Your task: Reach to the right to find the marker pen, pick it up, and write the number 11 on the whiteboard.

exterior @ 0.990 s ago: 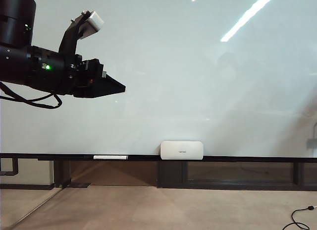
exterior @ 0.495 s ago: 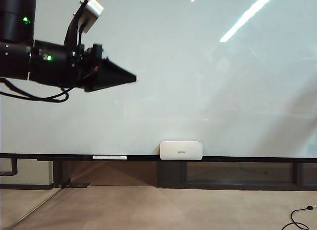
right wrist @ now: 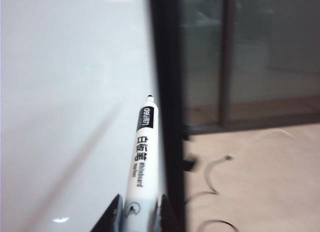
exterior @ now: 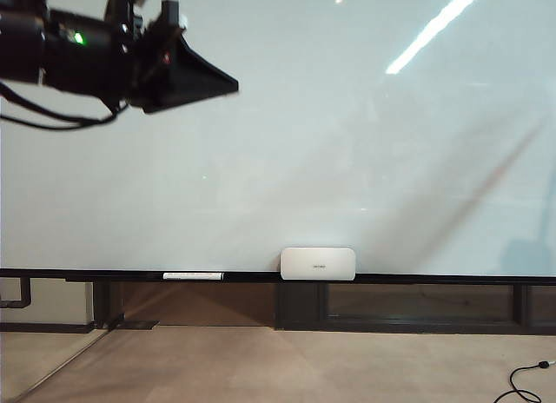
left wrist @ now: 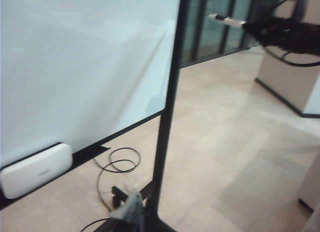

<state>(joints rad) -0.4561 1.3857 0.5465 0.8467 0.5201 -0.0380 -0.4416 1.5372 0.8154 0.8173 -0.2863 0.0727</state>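
Observation:
The marker pen (right wrist: 142, 152) is a white stick with a black band and a dark tip. My right gripper (right wrist: 139, 214) is shut on its barrel, and the tip points along the whiteboard's (right wrist: 65, 92) right edge. The left wrist view shows that same gripper (left wrist: 247, 25) far off beyond the board, with the marker pen (left wrist: 227, 20) sticking out of it. The exterior view does not show the right arm. My left gripper (exterior: 233, 84) is high at the upper left before the whiteboard (exterior: 347, 160), shut and holding nothing. The number 11 is not in view on the board.
A white rounded box (exterior: 318, 263) sits on the board's dark lower rail, with a slim white stick (exterior: 193, 275) lying left of it. The board's black stand post (left wrist: 167, 122) and a cable (left wrist: 117, 164) on the tan floor are near the right end.
My left arm has risen and its gripper now sits higher at the upper left. The white wrist camera has gone off the top of the picture. A shadow has shifted on the board's right side.

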